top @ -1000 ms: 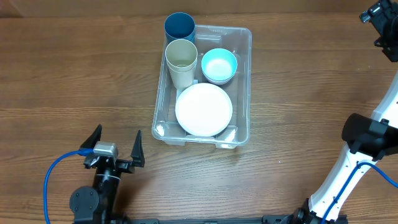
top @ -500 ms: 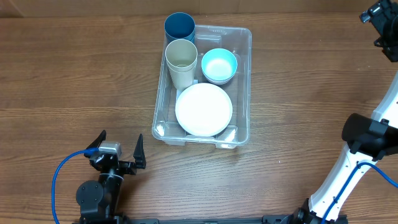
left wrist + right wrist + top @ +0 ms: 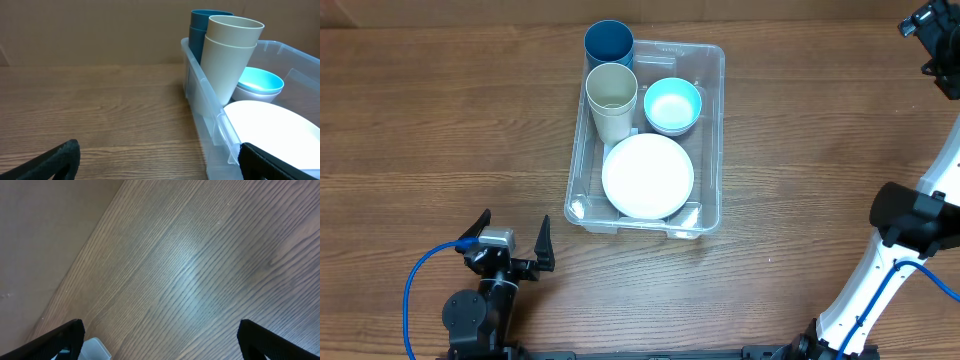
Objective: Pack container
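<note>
The clear plastic container point(image 3: 712, 130) sits at the table's middle back. Inside it are a white plate point(image 3: 648, 176) at the front, a light blue bowl point(image 3: 672, 104) and a beige cup point(image 3: 611, 100). A dark blue cup point(image 3: 608, 44) stands at its far left corner. My left gripper point(image 3: 506, 244) is open and empty near the front left, well short of the container. The left wrist view shows the container wall point(image 3: 205, 107), beige cup point(image 3: 227, 55), blue cup point(image 3: 199, 30), bowl point(image 3: 259, 82) and plate point(image 3: 272, 127). My right gripper point(image 3: 160, 340) is open and empty, high at the far right.
The right arm's white base point(image 3: 880, 270) stands at the front right edge. A blue cable point(image 3: 410, 290) loops beside the left arm. A corner of the container point(image 3: 95, 350) shows low in the right wrist view above bare wood.
My left gripper has lowered a little, then stopped. Nothing else moved.
</note>
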Robot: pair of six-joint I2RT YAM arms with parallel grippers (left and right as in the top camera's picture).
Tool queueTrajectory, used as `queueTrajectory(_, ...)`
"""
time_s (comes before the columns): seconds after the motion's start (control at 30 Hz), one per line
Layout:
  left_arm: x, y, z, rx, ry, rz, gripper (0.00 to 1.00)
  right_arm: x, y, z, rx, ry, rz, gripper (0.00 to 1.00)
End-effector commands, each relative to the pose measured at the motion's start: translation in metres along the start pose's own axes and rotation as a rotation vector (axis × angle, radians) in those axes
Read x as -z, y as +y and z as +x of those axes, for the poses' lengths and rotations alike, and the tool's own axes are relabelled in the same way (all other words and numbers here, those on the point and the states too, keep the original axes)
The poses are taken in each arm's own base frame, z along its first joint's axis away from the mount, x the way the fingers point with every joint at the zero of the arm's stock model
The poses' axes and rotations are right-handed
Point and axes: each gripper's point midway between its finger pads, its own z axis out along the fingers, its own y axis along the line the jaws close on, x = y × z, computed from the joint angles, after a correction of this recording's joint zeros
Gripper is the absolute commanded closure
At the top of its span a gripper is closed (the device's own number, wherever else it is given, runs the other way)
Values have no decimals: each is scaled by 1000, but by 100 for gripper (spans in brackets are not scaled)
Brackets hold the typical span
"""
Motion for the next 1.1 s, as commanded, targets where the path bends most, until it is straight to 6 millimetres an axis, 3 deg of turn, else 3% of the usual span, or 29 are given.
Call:
queueTrajectory(0.0,0,0,0,13,-9,4,0,5,2,-1,-1,-13,-8,0)
queueTrajectory(0.27,0,0,0,13,-9,4,0,4,14,7,29,-7,-14,0)
queueTrajectory(0.33,0,0,0,13,-9,4,0,7,11,5,52,-54,55,0)
queueTrajectory(0.43,0,0,0,13,-9,4,0,25,36,14,100,-93,7,0)
queueTrajectory(0.6,0,0,0,13,-9,4,0,71,73,24,161,-193,-89,0)
queueTrajectory(0.63,0,0,0,13,-9,4,0,90,81,25,176,-246,-107,0)
queueTrajectory(0.77,0,0,0,13,-9,4,0,147,86,32,200,-392,-104,0)
queueTrajectory(0.9,0,0,0,13,-9,4,0,208,78,46,201,-477,-167,0)
queueTrajectory(1.07,0,0,0,13,-9,4,0,247,46,69,196,-494,-187,0)
